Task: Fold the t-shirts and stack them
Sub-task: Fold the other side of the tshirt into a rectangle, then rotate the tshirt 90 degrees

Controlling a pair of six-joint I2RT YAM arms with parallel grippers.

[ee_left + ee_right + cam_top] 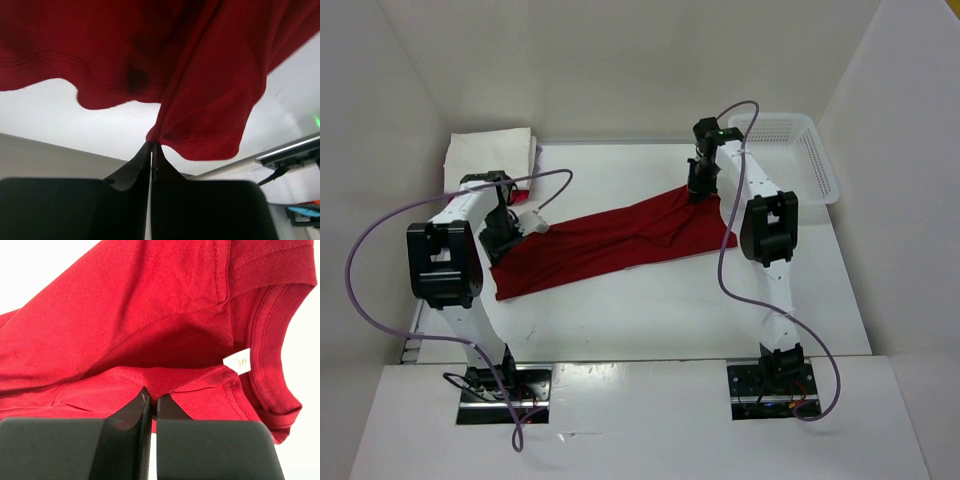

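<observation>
Top external view: dark red t-shirt (620, 240) stretches across frame centre, left gripper (151, 146) clamped on its hem, right gripper (151, 397) clamped beside its collar; judged light and limp, best held at stitched edges.

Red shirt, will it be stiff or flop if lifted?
Likely floppy: the red shirt hangs in folds between the left gripper and right gripper. Probably light: small pinches of cloth hold it. Seems unlikely to slip, both jaws shut.
</observation>
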